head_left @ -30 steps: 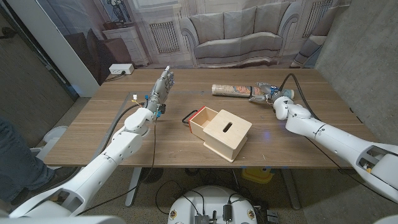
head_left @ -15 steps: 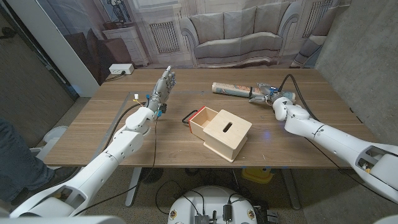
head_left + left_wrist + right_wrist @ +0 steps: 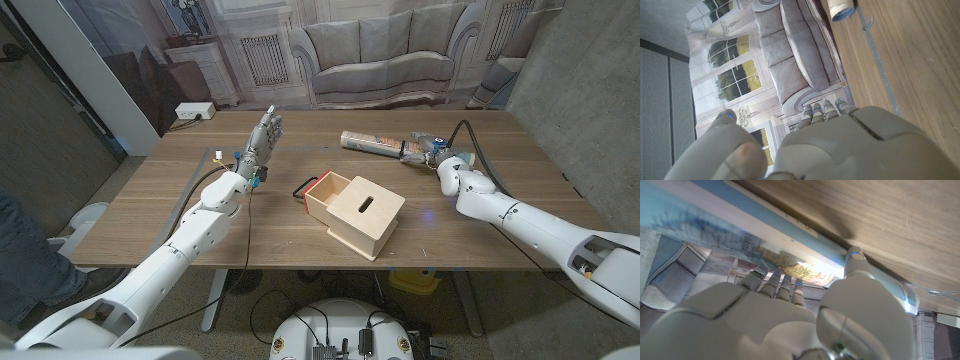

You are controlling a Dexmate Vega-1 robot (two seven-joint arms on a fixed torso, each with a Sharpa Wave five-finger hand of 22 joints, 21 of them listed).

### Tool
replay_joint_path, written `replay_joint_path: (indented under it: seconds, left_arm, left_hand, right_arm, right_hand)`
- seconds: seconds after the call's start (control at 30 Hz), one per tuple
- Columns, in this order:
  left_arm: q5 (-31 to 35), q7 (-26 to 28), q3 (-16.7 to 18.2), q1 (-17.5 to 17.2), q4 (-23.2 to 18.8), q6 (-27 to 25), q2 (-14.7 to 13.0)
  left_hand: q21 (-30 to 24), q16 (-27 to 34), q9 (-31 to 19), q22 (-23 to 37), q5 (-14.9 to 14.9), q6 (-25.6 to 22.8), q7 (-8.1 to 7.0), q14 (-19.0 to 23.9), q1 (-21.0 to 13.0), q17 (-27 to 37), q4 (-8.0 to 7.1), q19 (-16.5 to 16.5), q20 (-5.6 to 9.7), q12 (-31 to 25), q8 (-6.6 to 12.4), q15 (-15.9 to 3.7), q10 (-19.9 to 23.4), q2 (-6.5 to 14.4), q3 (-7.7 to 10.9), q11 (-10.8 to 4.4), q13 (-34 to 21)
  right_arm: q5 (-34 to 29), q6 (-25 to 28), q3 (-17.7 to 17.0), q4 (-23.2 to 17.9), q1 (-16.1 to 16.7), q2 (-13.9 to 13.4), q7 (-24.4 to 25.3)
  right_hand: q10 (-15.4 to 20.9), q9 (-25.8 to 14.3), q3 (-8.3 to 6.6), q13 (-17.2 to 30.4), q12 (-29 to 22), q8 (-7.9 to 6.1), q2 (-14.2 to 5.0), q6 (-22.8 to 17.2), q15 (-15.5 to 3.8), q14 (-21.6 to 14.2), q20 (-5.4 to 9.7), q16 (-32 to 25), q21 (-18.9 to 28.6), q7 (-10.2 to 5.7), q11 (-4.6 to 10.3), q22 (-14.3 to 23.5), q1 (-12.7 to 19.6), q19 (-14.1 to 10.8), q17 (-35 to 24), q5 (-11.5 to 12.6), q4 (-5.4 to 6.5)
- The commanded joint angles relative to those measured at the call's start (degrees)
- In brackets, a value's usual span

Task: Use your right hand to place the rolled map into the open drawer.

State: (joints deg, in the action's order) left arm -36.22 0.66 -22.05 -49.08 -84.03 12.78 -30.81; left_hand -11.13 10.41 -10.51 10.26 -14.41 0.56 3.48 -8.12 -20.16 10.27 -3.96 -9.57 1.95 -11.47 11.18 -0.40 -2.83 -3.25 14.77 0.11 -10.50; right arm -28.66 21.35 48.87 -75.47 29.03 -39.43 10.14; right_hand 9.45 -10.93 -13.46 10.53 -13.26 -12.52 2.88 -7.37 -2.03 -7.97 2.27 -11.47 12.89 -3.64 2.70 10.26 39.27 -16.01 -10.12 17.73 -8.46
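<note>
The rolled map [image 3: 372, 143] lies near the table's far edge, right of centre. My right hand [image 3: 430, 150] is open at its right end, and in the right wrist view the fingers [image 3: 775, 282] and thumb curl around the roll [image 3: 790, 235]. The wooden box [image 3: 365, 213] sits mid-table. Its drawer [image 3: 325, 189] is pulled open toward the left, with a black handle [image 3: 303, 187]. My left hand [image 3: 262, 140] stands upright left of the box with its fingers apart and nothing in them. The left wrist view catches the map's end [image 3: 842, 8].
A strip of blue tape [image 3: 876, 55] runs across the tabletop near my left hand. A white power strip [image 3: 194, 111] lies on the table's far left corner. A person's leg [image 3: 25, 255] is at the left edge.
My right hand has closed only slightly at the map's right end and the roll has shifted slightly away and to the left. The left hand has not moved.
</note>
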Motion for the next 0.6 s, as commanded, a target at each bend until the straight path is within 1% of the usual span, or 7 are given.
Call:
replay_joint_path:
  seconds: [0.03, 0.13, 0.17, 0.23, 0.4, 0.47, 0.6]
  left_arm:
    - [-0.1, 0.5, 0.4, -1.1, -1.2, 0.4, -0.4]
    - [-0.3, 0.5, 0.6, -1.4, -1.3, 0.6, -0.3]
    - [-0.3, 0.6, 0.6, -1.6, -1.5, 0.7, -0.3]
    - [-0.4, 0.7, 0.7, -1.9, -1.6, 1.0, -0.3]
    - [-0.4, 1.0, 1.0, -2.6, -2.1, 1.3, -0.4]
    - [-0.4, 1.0, 1.0, -2.8, -2.3, 1.4, -0.5]
    - [-0.4, 1.2, 1.0, -3.0, -2.5, 1.3, -0.5]
  left_hand:
    - [-0.3, 0.2, -0.1, 0.2, 0.2, -0.2, -0.04, -0.5, -0.1, 0.1, 0.01, -2.6, 1.28, 0.0, 0.03, -0.14, -0.3, 0.3, -0.27, -0.10, -0.2]
    - [-0.3, 0.2, -0.1, 0.2, 0.2, -0.2, -0.02, -0.5, -0.1, 0.1, 0.01, -2.6, 1.25, 0.0, 0.03, -0.16, -0.3, 0.3, -0.30, -0.16, -0.2]
    - [-0.3, 0.2, -0.1, 0.2, 0.2, -0.2, -0.01, -0.5, -0.1, 0.1, 0.01, -2.6, 1.25, 0.0, 0.03, -0.16, -0.3, 0.3, -0.30, -0.21, -0.2]
    - [-0.3, 0.2, -0.1, 0.2, 0.2, -0.2, -0.03, -0.4, -0.1, 0.1, 0.01, -2.6, 1.25, 0.0, 0.03, -0.14, -0.3, 0.3, -0.32, -0.21, -0.2]
    - [-0.3, 0.2, -0.1, 0.2, 0.2, -0.2, 0.00, -0.4, -0.1, 0.1, 0.01, -2.6, 1.11, 0.0, 0.05, -0.09, -0.3, 0.3, -0.37, -0.20, -0.2]
    - [-0.3, 0.3, -0.1, 0.2, 0.2, -0.3, -0.01, -0.4, -0.1, 0.1, 0.01, -2.6, 1.04, 0.0, 0.06, -0.11, -0.2, 0.3, -0.38, -0.20, -0.2]
    - [-0.3, 0.3, -0.1, 0.2, 0.2, -0.2, -0.09, -0.4, -0.1, 0.1, 0.01, -2.6, 0.98, 0.0, 0.04, -0.11, -0.2, 0.3, -0.41, -0.09, -0.2]
  right_arm:
    - [-0.9, 1.0, -0.1, -0.7, 0.4, 0.1, 1.4]
    - [-1.0, 1.3, 0.1, -0.6, 0.3, 0.1, 0.9]
    - [-1.0, 1.5, 0.2, -0.6, 0.3, 0.1, 0.6]
    - [-1.2, 1.9, 0.5, -0.6, 0.1, 0.1, 0.1]
    - [-1.3, 2.6, 0.8, -0.1, -0.4, 0.4, -0.9]
    - [-1.4, 2.7, 1.0, 0.3, -0.6, 0.5, -1.2]
    - [-1.3, 2.6, 1.5, 1.4, -1.2, 1.0, -1.6]
  right_hand:
    - [2.4, -0.2, -0.90, 0.1, -1.0, -0.50, -0.61, -1.7, -2.81, -2.5, 3.71, -0.5, 0.6, -0.02, 0.30, 0.4, 2.5, -2.1, 0.0, 0.4, -0.35]
    - [4.7, -0.2, -0.89, 0.0, -1.5, -0.65, -0.74, -3.2, -3.47, -4.7, 4.73, -0.7, 1.2, -0.10, 0.45, 0.4, 3.7, -4.4, 0.0, 0.3, -0.34]
    - [5.7, -0.2, -0.96, 0.0, -1.7, -0.73, -1.20, -3.9, -4.12, -6.1, 5.18, -0.9, 1.4, -0.19, 1.00, 0.4, 4.1, -5.4, -0.1, 0.2, -0.15]
    - [6.9, -0.2, -0.88, 0.0, -2.0, -1.06, -1.33, -5.3, -4.26, -7.3, 5.46, -1.0, 1.8, -0.29, 0.95, 0.5, 4.5, -6.6, -0.1, 0.0, -0.05]
    - [11.5, -0.2, -0.68, 0.0, -3.0, -1.79, -1.76, -9.3, -5.83, -11.6, 6.65, -1.4, 2.9, 0.44, 1.35, 0.6, 5.4, -10.7, -0.2, -0.7, 0.28]
    - [12.7, -0.2, -0.61, 0.0, -3.3, -1.83, -1.90, -10.1, -5.89, -13.1, 6.83, -1.6, 3.2, 0.54, 1.30, 0.6, 5.4, -11.7, -0.3, -0.8, 0.43]
    - [13.3, -0.2, -0.62, 0.0, -3.4, -1.84, -1.97, -10.5, -6.00, -13.4, 6.78, -1.5, 3.3, 0.58, 1.21, 0.6, 5.6, -12.2, -0.3, -1.0, 0.43]
